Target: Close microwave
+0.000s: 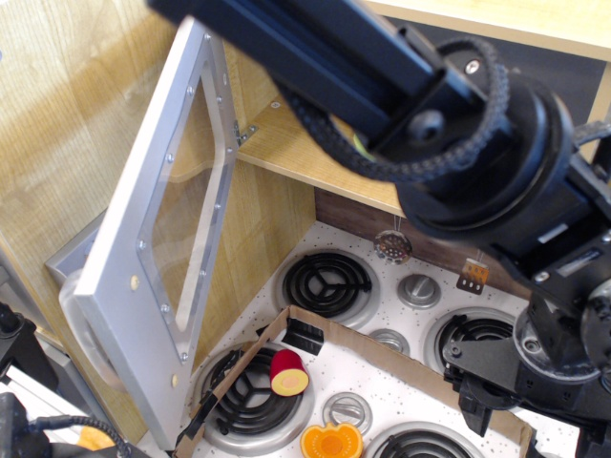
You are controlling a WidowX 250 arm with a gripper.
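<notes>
The microwave door (116, 277) is a silver-grey frame with a clear window (191, 191). It stands swung wide open to the left, with its chunky grey handle (78, 320) at the lower left edge. Behind it lies the open wooden cavity (286, 143). The buttons and clock display are out of view. My black arm (439, 105) crosses the top right. My gripper (482, 382) hangs at the lower right above the stove, well right of the door and not touching it. Its fingers are dark and partly cut off, so I cannot tell how they stand.
A white toy stove (382, 382) with black coil burners (329, 283) and grey knobs (418, 291) lies below. A cardboard strip (353, 336) crosses it. A red toy (288, 372) and an orange toy (331, 442) lie near the front. A strainer (392, 245) and an orange utensil (473, 274) hang at the back wall.
</notes>
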